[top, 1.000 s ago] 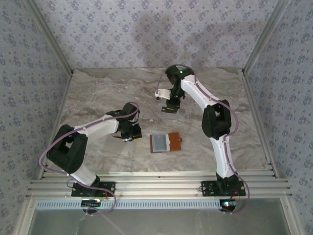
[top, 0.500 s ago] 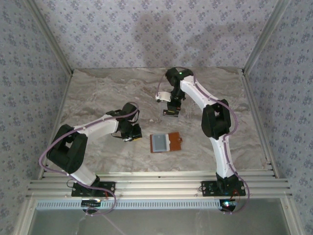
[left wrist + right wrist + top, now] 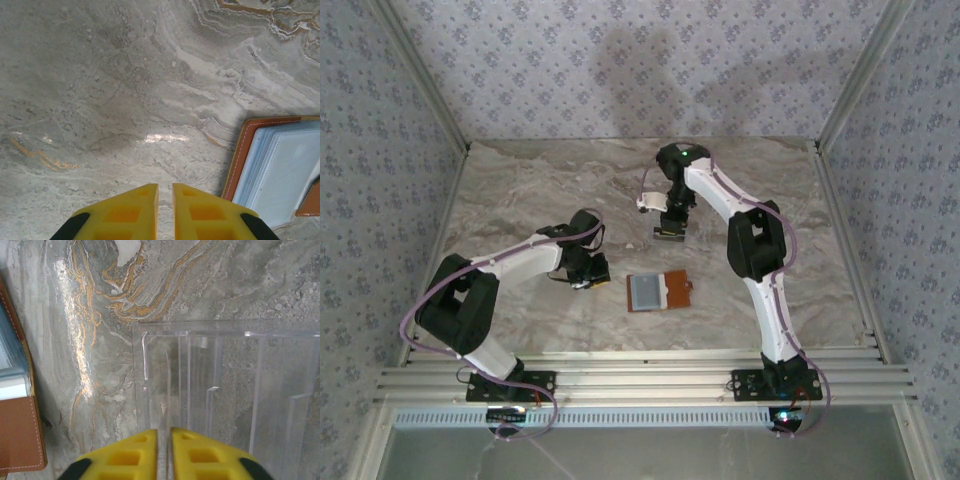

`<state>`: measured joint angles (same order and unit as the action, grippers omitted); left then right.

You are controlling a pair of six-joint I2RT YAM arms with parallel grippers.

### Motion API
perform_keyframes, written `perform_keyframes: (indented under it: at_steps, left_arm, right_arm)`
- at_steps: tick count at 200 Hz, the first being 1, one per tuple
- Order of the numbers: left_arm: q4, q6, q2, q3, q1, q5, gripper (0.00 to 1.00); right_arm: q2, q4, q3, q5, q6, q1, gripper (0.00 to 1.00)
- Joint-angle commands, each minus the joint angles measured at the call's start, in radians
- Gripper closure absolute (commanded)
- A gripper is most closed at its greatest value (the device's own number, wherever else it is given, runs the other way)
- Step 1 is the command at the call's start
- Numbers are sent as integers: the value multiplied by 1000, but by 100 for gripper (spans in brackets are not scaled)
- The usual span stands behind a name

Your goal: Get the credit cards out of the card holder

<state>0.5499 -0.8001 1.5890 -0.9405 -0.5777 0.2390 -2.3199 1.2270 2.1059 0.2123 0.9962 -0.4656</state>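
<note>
Toward the table's [image 3: 520,190] near edge, centre, card holder [image 3: 658,291] lies open; credit cards [image 3: 282,170] likely thin, stiff, slick; pinch an exposed edge; left gripper [image 3: 165,187] nearly closed, empty; right gripper [image 3: 164,431] narrow too.

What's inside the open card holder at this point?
The card holder lies open on the table. Inside are layered pale blue-grey sleeves, and the top one shows a flat pale face. Anything tucked in the layers beneath is covered, so it cannot be counted.
</note>
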Motion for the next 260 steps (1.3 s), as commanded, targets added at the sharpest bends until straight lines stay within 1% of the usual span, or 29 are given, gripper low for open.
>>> perform_keyframes:
  at_steps: [1,10,32,58,98,123,156,189,205,232,260]
  left_arm:
    - [23,18,-29,-21,6,6,84]
    - [22,17,-30,-21,6,8,84]
    - [22,14,-37,-20,6,6,84]
    - [19,10,-46,-16,6,5,84]
    - [-11,-1,-60,4,6,31,84]
    - [-61,-13,-59,25,5,72,84]
    - [-129,-33,-45,45,-5,122,85]
    - [-185,-55,-17,50,-18,180,86]
    - [-201,-62,-7,51,-24,187,88]
    - [-219,-67,18,52,-31,203,89]
    - [-238,-72,41,52,-40,219,90]
  right_arm:
    - [-3,15,20,-37,133,-4,78]
    - [6,7,20,-37,132,-4,74]
    - [33,-10,18,-42,131,-2,70]
    - [79,-66,-5,-78,118,-4,68]
    - [212,-248,-154,-113,85,-13,66]
    - [291,-354,-255,-98,1,-15,66]
    - [364,-458,-366,-76,-213,-18,66]
    - [431,-511,-468,-60,-492,-24,66]
    - [472,-551,-538,-44,-622,-26,67]
    - [533,-620,-637,-42,-890,-41,71]
    - [607,-720,-771,54,-1200,-60,73]
